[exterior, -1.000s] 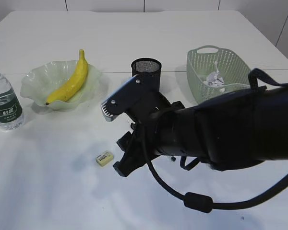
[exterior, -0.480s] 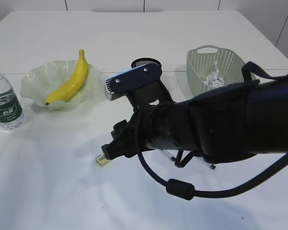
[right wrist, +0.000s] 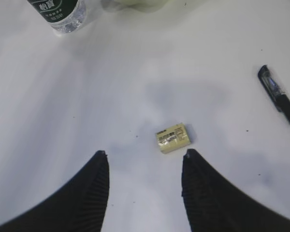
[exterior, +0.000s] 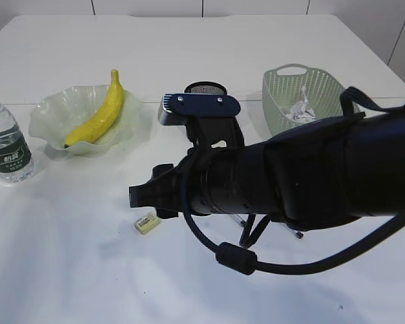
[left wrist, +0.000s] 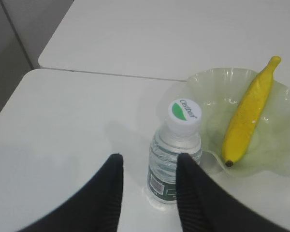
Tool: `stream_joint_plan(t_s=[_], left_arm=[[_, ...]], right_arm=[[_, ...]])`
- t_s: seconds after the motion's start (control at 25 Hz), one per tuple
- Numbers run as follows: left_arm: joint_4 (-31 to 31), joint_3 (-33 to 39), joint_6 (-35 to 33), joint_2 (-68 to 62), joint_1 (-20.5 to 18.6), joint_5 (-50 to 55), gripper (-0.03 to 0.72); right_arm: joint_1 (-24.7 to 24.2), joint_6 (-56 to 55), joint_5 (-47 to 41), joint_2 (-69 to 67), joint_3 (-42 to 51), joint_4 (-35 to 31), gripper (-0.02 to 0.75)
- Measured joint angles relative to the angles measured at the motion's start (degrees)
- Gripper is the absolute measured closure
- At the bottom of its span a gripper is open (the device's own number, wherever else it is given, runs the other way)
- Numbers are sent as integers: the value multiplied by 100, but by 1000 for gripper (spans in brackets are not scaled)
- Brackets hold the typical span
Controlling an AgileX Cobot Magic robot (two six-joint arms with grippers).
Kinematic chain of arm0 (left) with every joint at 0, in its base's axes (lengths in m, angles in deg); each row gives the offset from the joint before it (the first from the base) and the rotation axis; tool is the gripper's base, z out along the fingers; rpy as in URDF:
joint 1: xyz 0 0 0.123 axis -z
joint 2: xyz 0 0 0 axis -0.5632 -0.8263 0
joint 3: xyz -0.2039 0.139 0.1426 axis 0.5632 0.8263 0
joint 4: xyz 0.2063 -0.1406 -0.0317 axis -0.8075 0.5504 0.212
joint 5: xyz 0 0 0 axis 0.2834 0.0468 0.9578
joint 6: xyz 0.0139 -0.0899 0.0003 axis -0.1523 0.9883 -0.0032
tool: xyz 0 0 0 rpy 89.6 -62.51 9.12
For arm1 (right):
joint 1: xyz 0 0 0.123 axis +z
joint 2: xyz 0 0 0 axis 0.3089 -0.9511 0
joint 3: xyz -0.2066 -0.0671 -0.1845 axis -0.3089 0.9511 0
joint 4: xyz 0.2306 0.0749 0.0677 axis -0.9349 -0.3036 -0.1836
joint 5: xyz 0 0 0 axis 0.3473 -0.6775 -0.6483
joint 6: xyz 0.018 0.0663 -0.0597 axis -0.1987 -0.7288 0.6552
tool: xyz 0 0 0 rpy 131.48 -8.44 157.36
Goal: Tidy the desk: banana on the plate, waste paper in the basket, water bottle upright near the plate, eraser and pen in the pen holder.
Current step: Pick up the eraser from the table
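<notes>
The yellow banana (exterior: 98, 113) lies in the pale green plate (exterior: 47, 125). The water bottle (exterior: 7, 145) stands upright left of the plate. My left gripper (left wrist: 149, 159) is open, just short of the bottle (left wrist: 176, 154), and is out of the exterior view. The small yellow eraser (exterior: 146, 222) lies on the table. My right gripper (exterior: 138, 196) is open and empty, hovering just above it; in the right wrist view the eraser (right wrist: 173, 137) lies just beyond the right fingertip (right wrist: 145, 153). The black pen (right wrist: 280, 99) lies to the right. Waste paper (exterior: 302, 108) is in the basket (exterior: 283, 88).
The black mesh pen holder (exterior: 206, 89) stands behind the right wrist, mostly hidden by it. The right arm covers the table's middle and most of the pen in the exterior view. A seam between two tables (left wrist: 111, 73) runs behind the plate.
The right gripper has swung left and risen a little, from right of the eraser to above it. The wrist has turned level. The eraser, banana and bottle have not moved.
</notes>
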State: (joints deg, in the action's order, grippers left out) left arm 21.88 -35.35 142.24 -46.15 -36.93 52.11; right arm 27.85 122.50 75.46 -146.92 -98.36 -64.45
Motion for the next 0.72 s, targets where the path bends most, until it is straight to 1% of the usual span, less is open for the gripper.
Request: stream_joint_plan(t_s=[0.32, 0.56, 0.72], left_arm=[[0, 0, 0, 0, 0, 3, 434], [0, 0, 0, 0, 0, 59, 434], [18, 0, 0, 0, 0, 79, 434]], right_arm=[[-12, -967, -631, 0, 0, 21, 366], [-180, -1748, -1371, 0, 0, 54, 366], [-393, -2224, -1892, 0, 0, 78, 366]])
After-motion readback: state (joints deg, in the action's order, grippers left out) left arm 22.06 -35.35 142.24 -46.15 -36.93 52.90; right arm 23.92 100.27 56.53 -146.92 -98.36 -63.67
